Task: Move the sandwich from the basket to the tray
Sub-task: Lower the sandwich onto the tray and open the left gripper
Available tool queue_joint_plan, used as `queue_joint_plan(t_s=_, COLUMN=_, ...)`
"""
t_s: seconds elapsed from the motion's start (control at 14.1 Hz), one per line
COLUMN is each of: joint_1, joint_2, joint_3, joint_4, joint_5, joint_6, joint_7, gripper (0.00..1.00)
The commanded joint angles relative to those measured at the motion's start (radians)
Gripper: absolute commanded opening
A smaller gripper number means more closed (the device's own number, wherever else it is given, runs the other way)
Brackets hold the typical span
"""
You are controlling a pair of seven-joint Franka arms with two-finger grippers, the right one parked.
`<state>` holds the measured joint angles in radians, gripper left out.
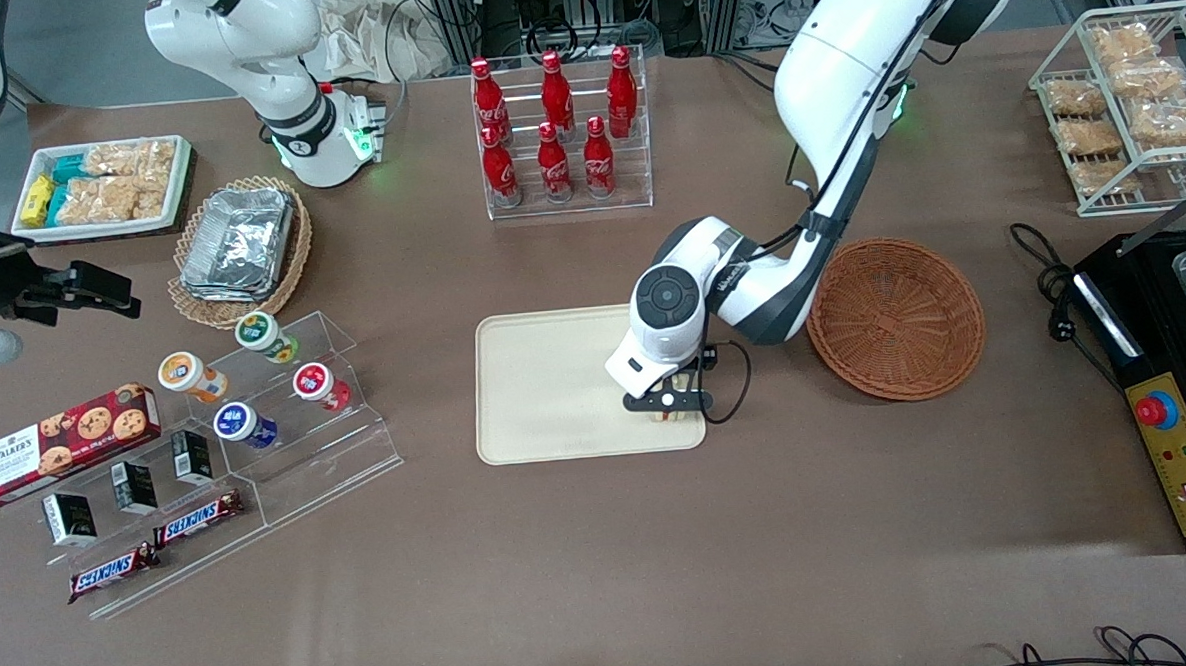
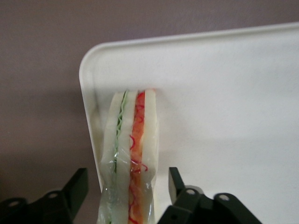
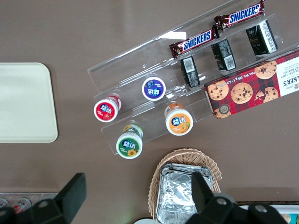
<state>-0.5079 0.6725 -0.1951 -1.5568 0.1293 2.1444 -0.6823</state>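
From the front, my gripper (image 1: 668, 407) sits low over the corner of the tray (image 1: 545, 385) that is nearest the front camera and closest to the basket (image 1: 897, 318). My own wrist and arm cover nearly everything under it there; only a sliver of pale bread shows between the fingers, so that view alone says little about the sandwich (image 1: 669, 414).

My wrist camera fills the gap. It shows the sandwich (image 2: 131, 158) standing on edge between my two fingers (image 2: 177, 184), right at a rounded corner of the tray (image 2: 224, 93), just inside the rim with no part of it hanging past the edge over the brown table (image 2: 42, 70). My fingers stand apart with a clear gap on each side of the sandwich, so I am spread wide and not pressing it; whether the sandwich rests on the tray I cannot tell.

Its long axis runs straight out from my palm toward the tray edge, close by the rounded corner. The layered side faces my camera: a green line of filling on one side, red-orange on the other, white bread between and outside. A clear wrapper glints around the end nearest me.

The front view also shows the basket beside the tray with nothing visible in it
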Motion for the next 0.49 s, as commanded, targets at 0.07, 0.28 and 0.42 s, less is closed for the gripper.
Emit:
queue_joint_plan(t_s=0.07, joint_1=0.025, joint_2=-0.102, joint_3=0.005, joint_4=0.043, joint_5=-0.002, joint_6=-0.153, joint_7=-0.011, gripper=1.0)
queue_joint_plan(t_s=0.28, joint_1=0.086, joint_2=-0.187, joint_3=0.006, joint_4=0.122, joint_5=-0.023, joint_6=-0.32, joint_7=-0.005, gripper=1.0)
queue_joint_plan(t_s=0.42, joint_1=0.14, joint_2=-0.264, joint_3=0.005, joint_4=0.113, joint_5=-0.056, joint_6=-0.357, joint_7=-0.002, gripper=1.0)
